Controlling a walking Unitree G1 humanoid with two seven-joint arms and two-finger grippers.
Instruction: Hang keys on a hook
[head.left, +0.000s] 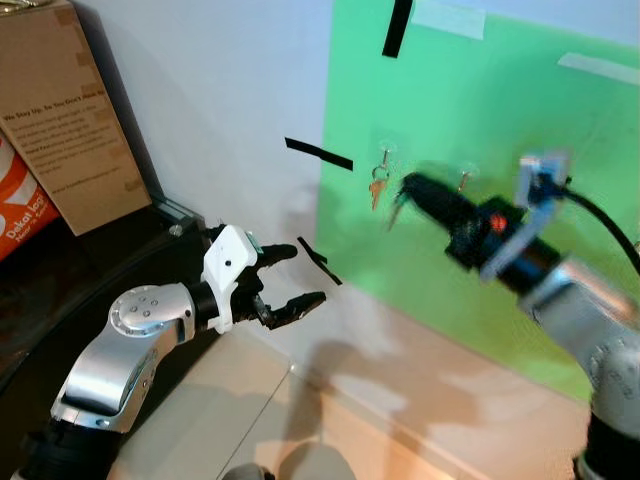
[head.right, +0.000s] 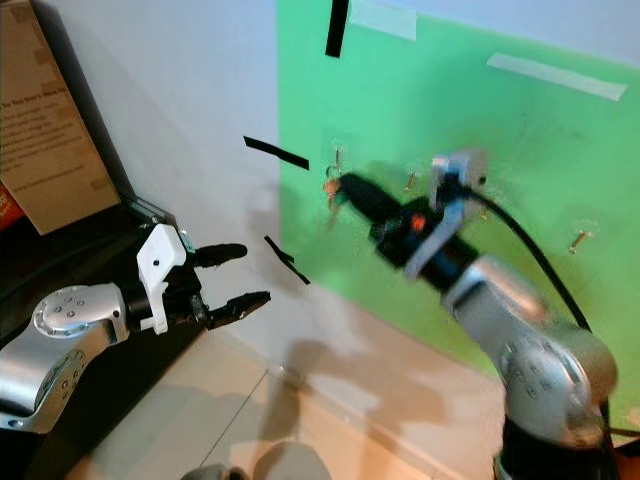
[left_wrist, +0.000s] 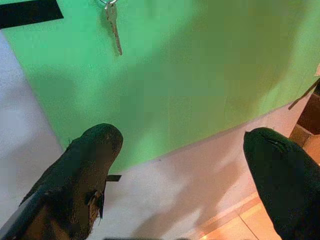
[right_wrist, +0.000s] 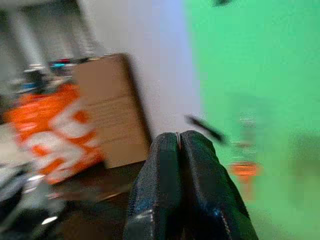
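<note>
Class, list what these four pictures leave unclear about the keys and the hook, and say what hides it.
- Hook: too small behind the keys in the eye views; cut off by the edge in the left wrist view.
- Keys in the right wrist view: blurred.
- Whether the right gripper touches the keys: motion blur.

Green board (head.left: 480, 200) covered the wall at 3 o'clock, black tape strips (head.left: 318, 154) at its left edge. Brown cardboard box (head.left: 75, 130) leaned at 10 o'clock, orange package (head.left: 20, 210) just beside it. Dark shelf (head.left: 60, 270) sat under both.
</note>
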